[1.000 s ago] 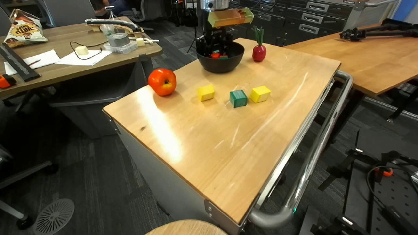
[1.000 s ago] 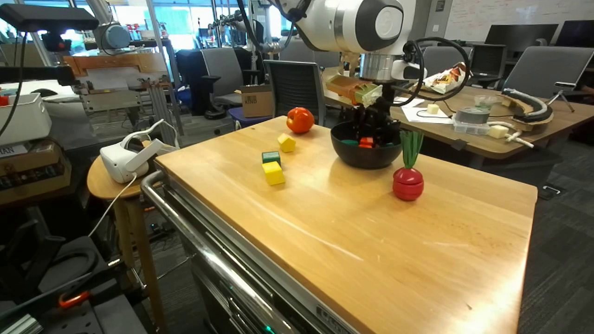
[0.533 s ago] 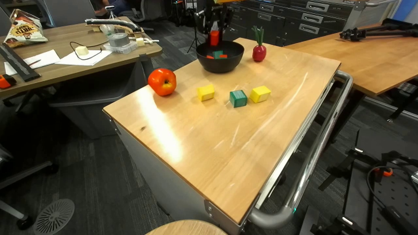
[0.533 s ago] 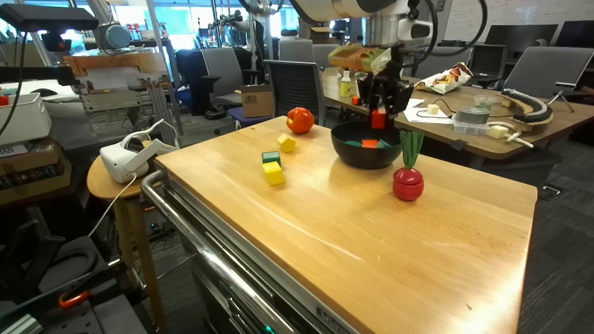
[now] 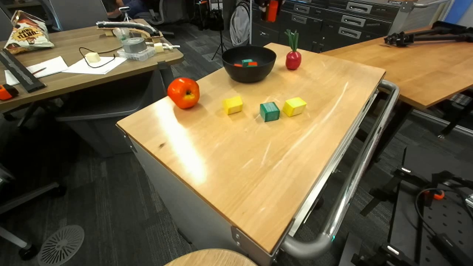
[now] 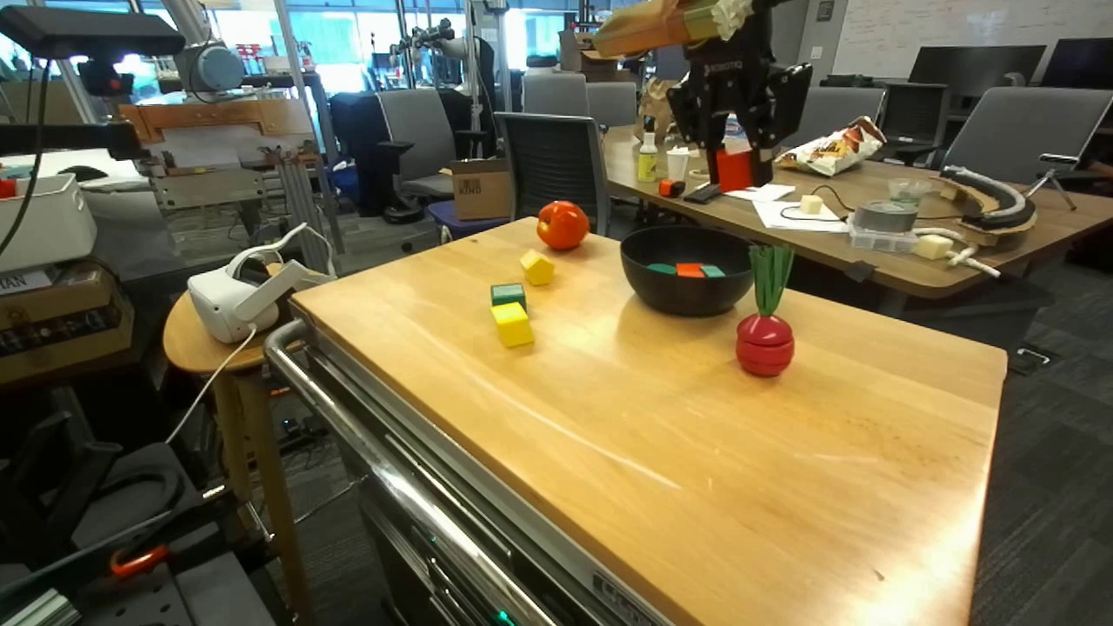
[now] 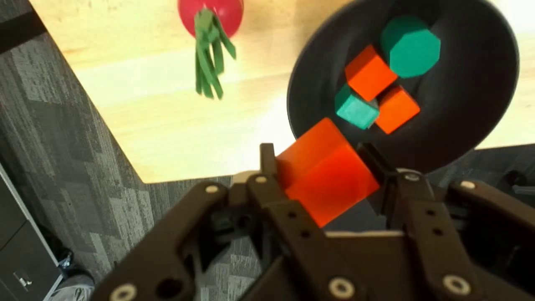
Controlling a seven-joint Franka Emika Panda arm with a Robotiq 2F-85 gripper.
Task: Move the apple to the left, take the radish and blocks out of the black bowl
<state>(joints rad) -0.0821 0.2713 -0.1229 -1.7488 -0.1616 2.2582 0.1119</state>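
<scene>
1. The pincer (image 7: pixel 319 162) was grasping a red block (image 7: pixel 334 186), raised well above the counter (image 6: pixel 661 417); in the wrist view the black bowl (image 7: pixel 468 96) lay between 1 and 2 o'clock from it.
2. A slip looked the likeliest trouble: the block seemed to sit askew in the grip, so a jolt could twist it loose and drop it onto the bowl's rim or past the counter's edge.
3. Inside the bowl, two more red cubes (image 7: pixel 370 73), a small green cube (image 7: pixel 357 110) and a green many-sided piece (image 7: pixel 413 52) lay crowded; a later reach there could drag neighbours or scrape the wall.
4. With the bowl as the dial in an exterior view, the radish (image 6: pixel 765 346) stood upright outside it between 4 and 5 o'clock, its tall leaves likely to catch a low sweep.
5. On that dial the apple (image 6: pixel 563 225) rested near 10 o'clock, a yellow block (image 6: pixel 537 268) at 9, and a green block (image 6: pixel 508 296) with a second yellow block (image 6: pixel 513 324) between 8 and 9; a careless set-down among them could knock one.
6. In an exterior view, a metal rail (image 5: pixel 359 168) bordered the counter between 3 and 4 o'clock.
</scene>
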